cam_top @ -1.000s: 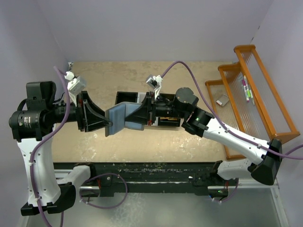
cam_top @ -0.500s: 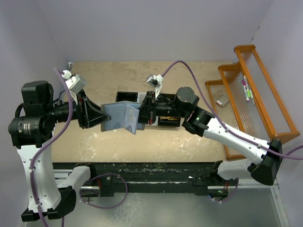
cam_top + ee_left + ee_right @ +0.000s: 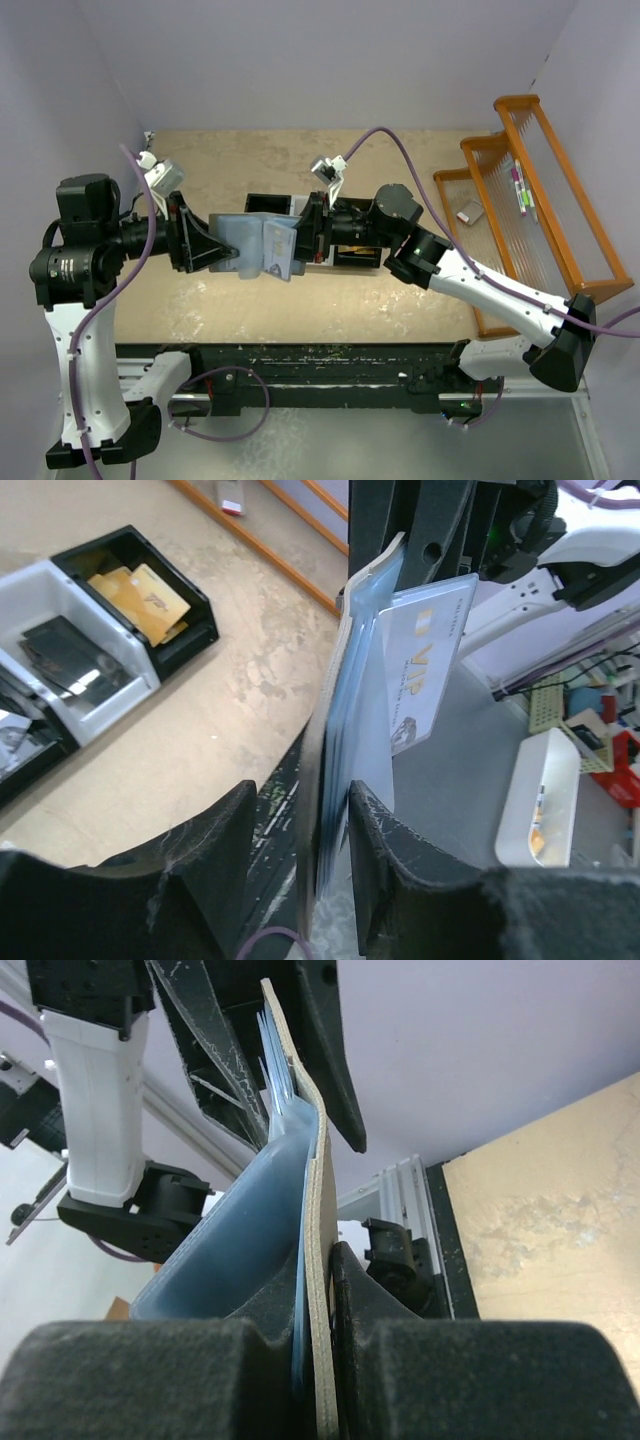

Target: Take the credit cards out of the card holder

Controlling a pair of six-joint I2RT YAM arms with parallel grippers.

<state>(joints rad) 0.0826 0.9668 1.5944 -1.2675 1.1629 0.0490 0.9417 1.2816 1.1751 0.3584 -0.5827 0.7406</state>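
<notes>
Now | flat blue-grey bifold card holder (image 3: 262, 245), smooth, tan-edged, mid-air above speckled beige desk (image 3: 400, 300) | right end effector (image 3: 318, 1260) clenched on it | left end effector (image 3: 300, 820) part open around opposite flap | white card (image 3: 425, 660) protrudes.

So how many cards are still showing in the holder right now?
1 visible: a white card sticking partway out of the card holder, which only the right gripper holds up. More may be tucked inside the pockets, hidden.

Matt card holder (image 3: 258, 246), glossy card (image 3: 425, 660)
</notes>
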